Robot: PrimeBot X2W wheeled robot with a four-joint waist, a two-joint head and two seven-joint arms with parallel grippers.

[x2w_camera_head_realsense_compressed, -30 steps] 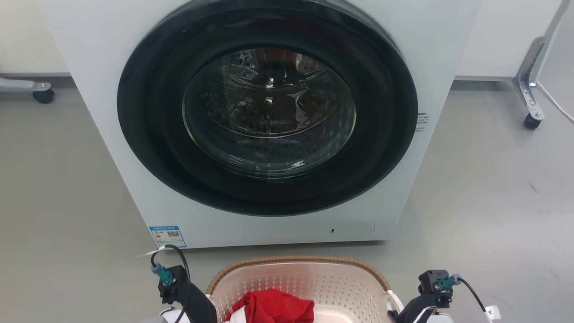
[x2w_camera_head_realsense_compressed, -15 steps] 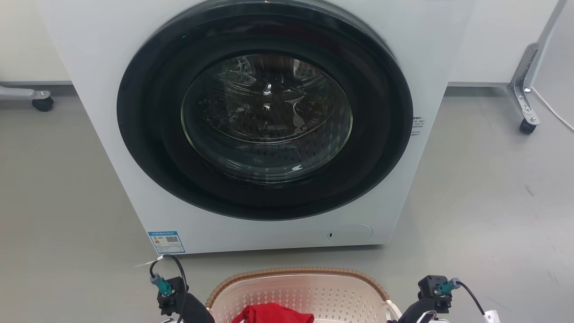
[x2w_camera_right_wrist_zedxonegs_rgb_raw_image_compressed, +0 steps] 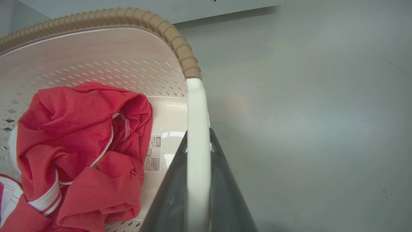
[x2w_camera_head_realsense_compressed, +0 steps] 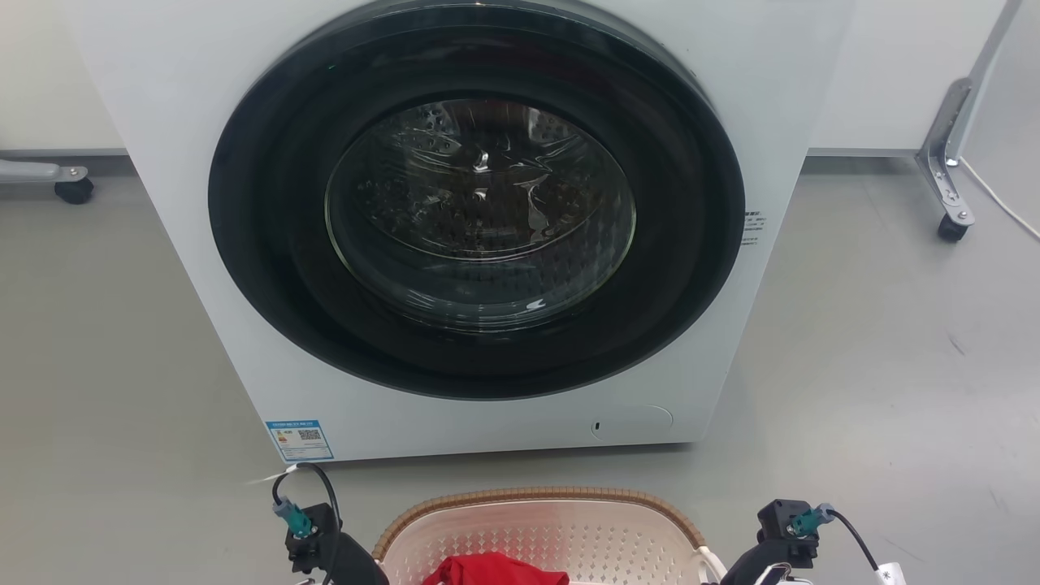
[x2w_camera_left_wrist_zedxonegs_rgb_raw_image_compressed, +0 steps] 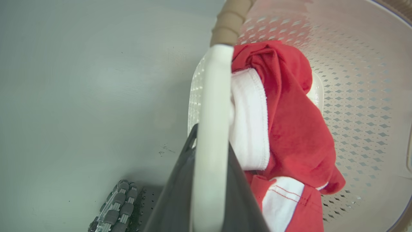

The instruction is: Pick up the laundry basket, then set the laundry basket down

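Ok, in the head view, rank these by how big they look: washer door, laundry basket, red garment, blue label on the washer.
1. washer door, by far the largest.
2. laundry basket, though the bottom edge of the view cuts it off.
3 or 4. red garment and blue label: they look close in size, and the garment is mostly cut off, so I leave them unranked.

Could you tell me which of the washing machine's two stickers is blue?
The QR-code sticker at the washing machine's lower left corner; the text label right of the door has only dark print.
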